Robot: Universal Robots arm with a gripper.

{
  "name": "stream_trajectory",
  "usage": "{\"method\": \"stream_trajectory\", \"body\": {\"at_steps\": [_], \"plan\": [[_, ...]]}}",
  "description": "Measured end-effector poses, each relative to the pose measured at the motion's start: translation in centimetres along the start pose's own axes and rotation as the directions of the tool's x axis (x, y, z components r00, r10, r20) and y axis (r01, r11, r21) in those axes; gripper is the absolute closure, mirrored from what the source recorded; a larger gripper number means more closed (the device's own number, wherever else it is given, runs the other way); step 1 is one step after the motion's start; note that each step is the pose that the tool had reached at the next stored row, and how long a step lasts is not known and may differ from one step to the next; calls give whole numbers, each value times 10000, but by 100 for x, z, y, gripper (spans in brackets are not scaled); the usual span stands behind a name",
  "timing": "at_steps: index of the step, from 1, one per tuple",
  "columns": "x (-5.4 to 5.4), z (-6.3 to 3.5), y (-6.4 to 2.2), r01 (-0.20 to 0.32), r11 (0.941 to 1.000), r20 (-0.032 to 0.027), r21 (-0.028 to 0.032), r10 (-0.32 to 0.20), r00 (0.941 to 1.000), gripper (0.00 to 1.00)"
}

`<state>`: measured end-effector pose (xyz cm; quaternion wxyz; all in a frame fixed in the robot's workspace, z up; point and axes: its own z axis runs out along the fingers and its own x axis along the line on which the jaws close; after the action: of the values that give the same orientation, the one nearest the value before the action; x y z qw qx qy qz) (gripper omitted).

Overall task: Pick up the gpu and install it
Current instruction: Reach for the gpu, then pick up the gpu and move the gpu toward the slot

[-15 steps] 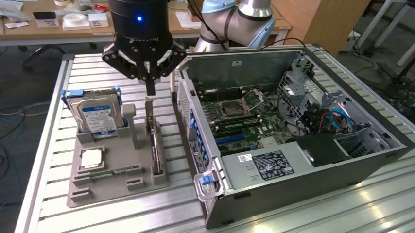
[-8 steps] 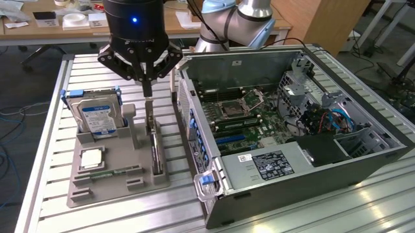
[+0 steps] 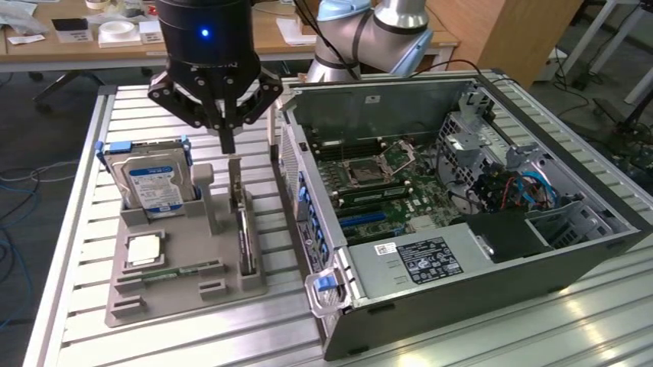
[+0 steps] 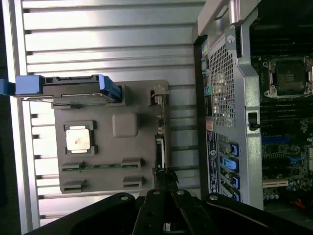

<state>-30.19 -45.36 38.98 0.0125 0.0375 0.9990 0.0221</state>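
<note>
the black robot gripper (image 3: pixel 226 147) hung over the slatted aluminium table (image 3: pixel 133 107), pointing straight down. its two slim fingers (image 3: pixel 225 130) were pressed together with nothing between them. they stood directly above the gpu (image 3: pixel 244 229), a thin dark rectangular circuit card with a silver metal end bracket. the gpu stood on its long edge in a slot along the side of a grey plastic holder tray (image 3: pixel 194 294), the side nearest the computer case. from the exterior view the fingertips sat just over the card's top edge at its bracket end; whether they touched it could not be told.

in the wrist view the gripper (image 4: pixel 165 177) lined up with the gpu (image 4: pixel 159 147), which appeared edge-on as a narrow dark strip on the tray (image 4: pixel 105 154).

the same tray held a silver hard drive (image 3: pixel 153 183) with a blue-white label, upright in a blue carrier. it also held a square silver processor chip (image 3: pixel 143 250) lying flat and a slim green memory stick (image 3: pixel 179 269) lying in a groove.

just beside the tray, on the exterior view's right, lay a dark grey tower computer case (image 3: pixel 439 306) on its side with the panel off. its green motherboard (image 3: pixel 398 191) was exposed.
</note>
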Motion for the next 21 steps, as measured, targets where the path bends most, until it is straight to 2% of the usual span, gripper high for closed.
{"method": "stream_trajectory", "body": {"at_steps": [9, 21], "plan": [[21, 1, -59, -3, 10000, 0, 0, 3, 10000, 89], [21, 1, -62, -4, 10000, -2, -25, 4, 10000, 89]]}}
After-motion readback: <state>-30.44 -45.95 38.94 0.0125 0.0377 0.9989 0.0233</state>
